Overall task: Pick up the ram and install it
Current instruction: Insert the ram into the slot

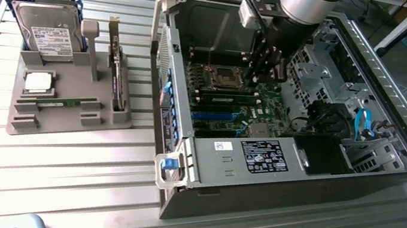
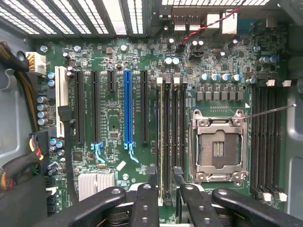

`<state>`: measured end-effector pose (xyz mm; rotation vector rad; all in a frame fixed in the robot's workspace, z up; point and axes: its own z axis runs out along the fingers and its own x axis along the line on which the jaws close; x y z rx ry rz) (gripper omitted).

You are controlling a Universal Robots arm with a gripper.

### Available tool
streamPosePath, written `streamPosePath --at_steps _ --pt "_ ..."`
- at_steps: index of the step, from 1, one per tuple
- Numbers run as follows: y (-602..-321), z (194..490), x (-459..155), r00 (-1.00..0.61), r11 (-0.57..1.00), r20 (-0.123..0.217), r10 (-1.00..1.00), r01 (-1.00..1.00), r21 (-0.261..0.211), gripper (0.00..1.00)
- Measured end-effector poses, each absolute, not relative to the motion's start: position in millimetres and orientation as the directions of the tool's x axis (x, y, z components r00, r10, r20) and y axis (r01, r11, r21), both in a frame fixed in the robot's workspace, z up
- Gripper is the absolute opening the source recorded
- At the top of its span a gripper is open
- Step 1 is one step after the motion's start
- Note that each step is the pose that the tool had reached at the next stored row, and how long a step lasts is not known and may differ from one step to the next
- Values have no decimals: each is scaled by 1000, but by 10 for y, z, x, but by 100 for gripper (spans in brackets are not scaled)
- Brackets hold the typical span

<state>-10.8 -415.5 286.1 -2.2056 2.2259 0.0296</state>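
A ram stands edge-on in a memory slot of the motherboard, beside the empty processor socket. In the exterior view this ram shows as a thin green strip in the open computer case. My gripper hangs just above the board with its black fingers spread to either side of that slot's near end. It is open and nothing is lifted in it. Seen from outside, the gripper is down inside the case. A second ram stands on its long edge in the grey holder.
The grey holder on the exterior view's left also carries a hard drive, a square silver processor and an upright expansion card. Case walls, a black cable bundle and a blue cable surround the board. The slatted metal table extends in front.
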Motion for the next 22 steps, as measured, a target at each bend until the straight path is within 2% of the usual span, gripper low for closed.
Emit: streamPosePath --at_steps 22 --pt "-4139 3242 -106 -9 9 -12 -1000 -1000 8 25"
